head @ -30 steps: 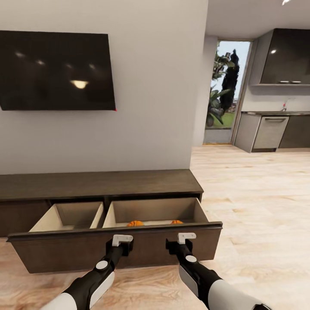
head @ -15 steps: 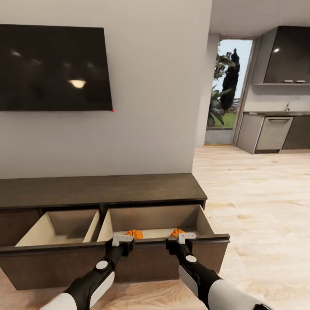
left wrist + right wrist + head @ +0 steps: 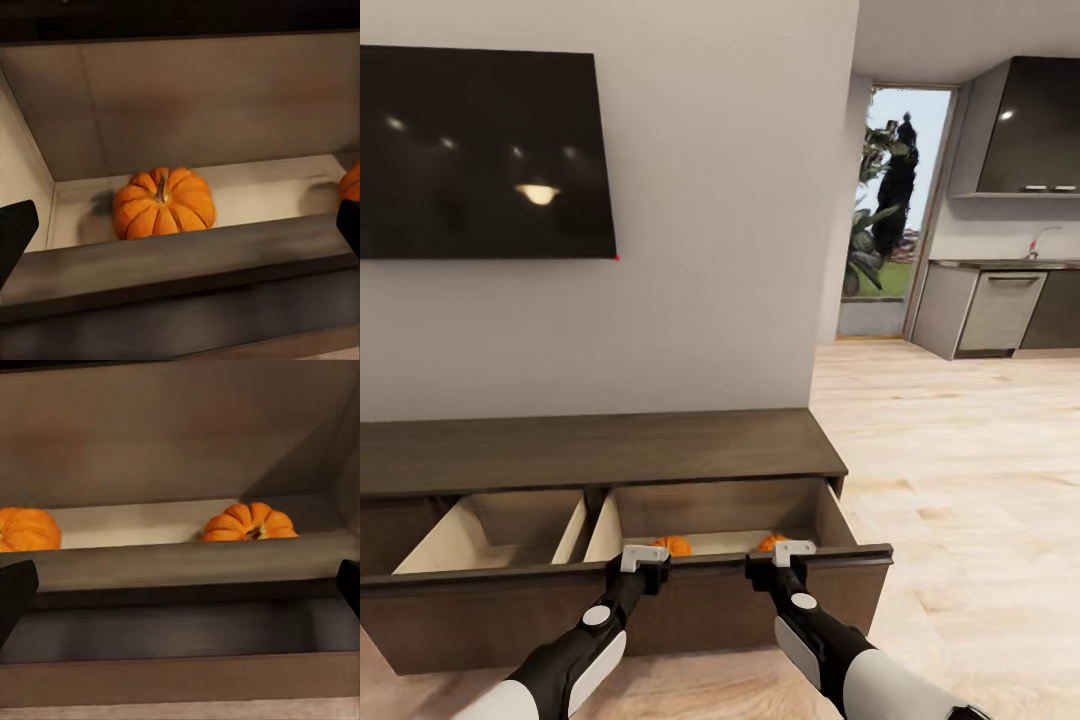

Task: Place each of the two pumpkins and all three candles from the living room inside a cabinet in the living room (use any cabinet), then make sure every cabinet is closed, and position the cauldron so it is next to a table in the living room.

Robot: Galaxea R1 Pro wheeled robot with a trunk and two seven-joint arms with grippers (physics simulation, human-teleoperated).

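Head view looks down on the long dark cabinet (image 3: 590, 452) under the black wall TV (image 3: 480, 155), its wide drawer (image 3: 660, 590) pulled out with two pale compartments showing. Both grippers sit at the drawer's front lip: the left gripper (image 3: 644, 558) near 7 o'clock of the right compartment, the right gripper (image 3: 792, 550) near 5 o'clock. Whether they are clenched or released I cannot tell. The front board hides most of the compartment floor. Two pumpkins lie there, well apart: one round ribbed pumpkin (image 3: 164, 203) with a tan stem, upright, near the divider wall; the flatter pumpkin (image 3: 250, 523) tipped over. At 2 o'clock, plank floor (image 3: 960, 440) leads towards a grey kitchen (image 3: 1000, 300).
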